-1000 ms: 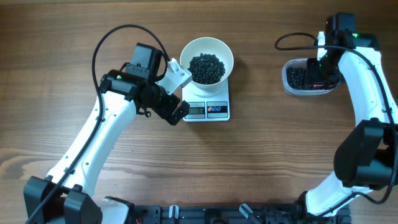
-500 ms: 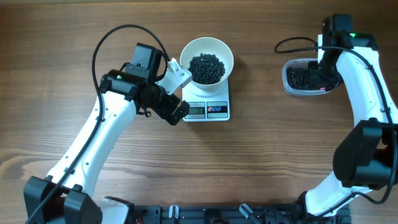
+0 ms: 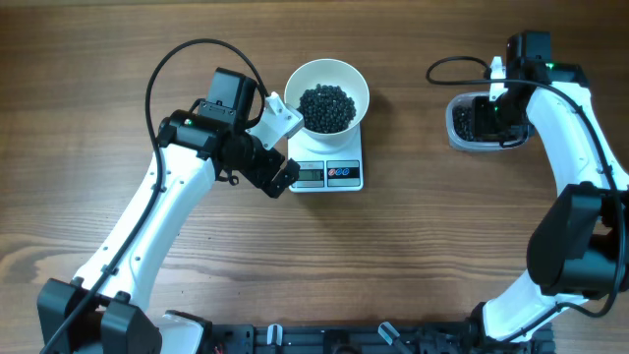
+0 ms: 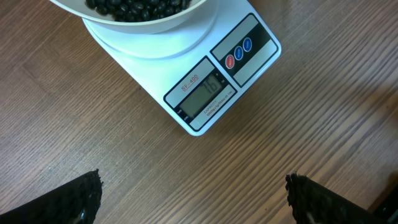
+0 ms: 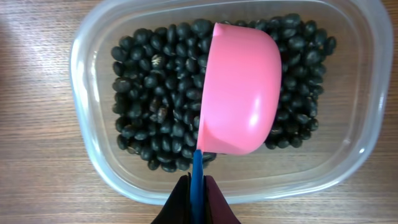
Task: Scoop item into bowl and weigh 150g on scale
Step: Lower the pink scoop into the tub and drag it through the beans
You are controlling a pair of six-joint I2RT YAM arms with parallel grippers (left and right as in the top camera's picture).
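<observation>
The white bowl [image 3: 297,87] stands on the white scale [image 3: 350,150] and holds a heap of black beans [image 3: 326,106]. In the left wrist view the scale [image 4: 186,81] and the bowl [image 4: 146,26] lie ahead of my left gripper [image 4: 193,186], which is open and empty above bare wood. From overhead the left gripper [image 3: 292,149] sits just left of the scale. My right gripper [image 5: 197,190] is shut on the blue handle of a pink scoop [image 5: 239,93]. The scoop's rounded back faces up over the beans [image 5: 149,106] in the clear tub [image 5: 84,146].
The clear tub [image 3: 455,133] sits at the table's far right, under my right arm [image 3: 496,110]. A black cable [image 3: 457,61] runs left of that arm. Bare wooden tabletop [image 3: 413,246] lies between the scale and the tub and along the front.
My right wrist has shifted slightly left and down over the tub. The left arm, bowl and scale have not moved.
</observation>
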